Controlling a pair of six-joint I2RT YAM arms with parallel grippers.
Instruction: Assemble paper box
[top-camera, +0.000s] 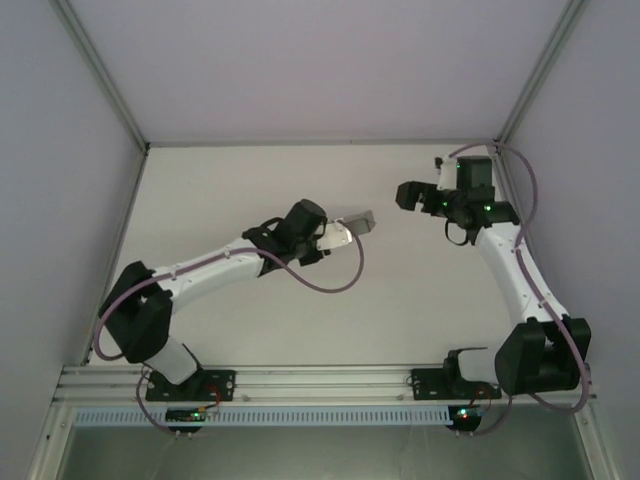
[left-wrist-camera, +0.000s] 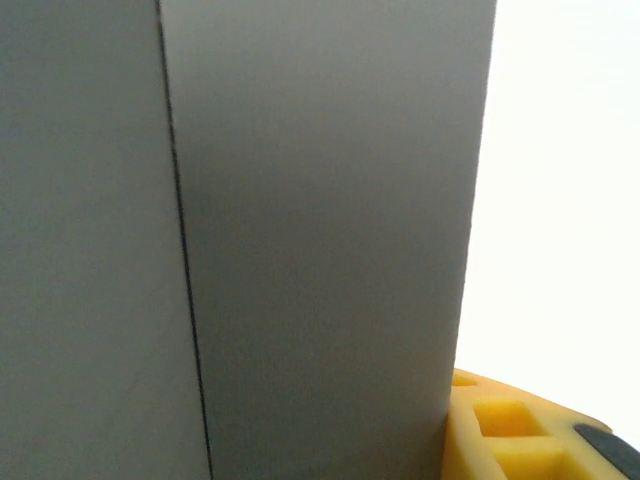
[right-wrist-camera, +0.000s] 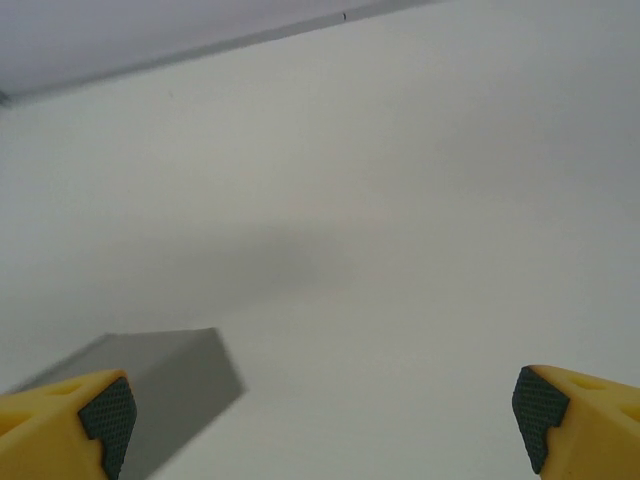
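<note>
Holding paper box above surface, your left jaws pinch it. Box looks folded into shape, sides up. Ends hidden, so can't tell if flaps shut. Your right jaws spread wide, near box, not touching.

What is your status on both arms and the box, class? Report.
Left fingers shut on small grey cardboard box. Right fingers open wide, apart from box. Nothing in the way.
</note>
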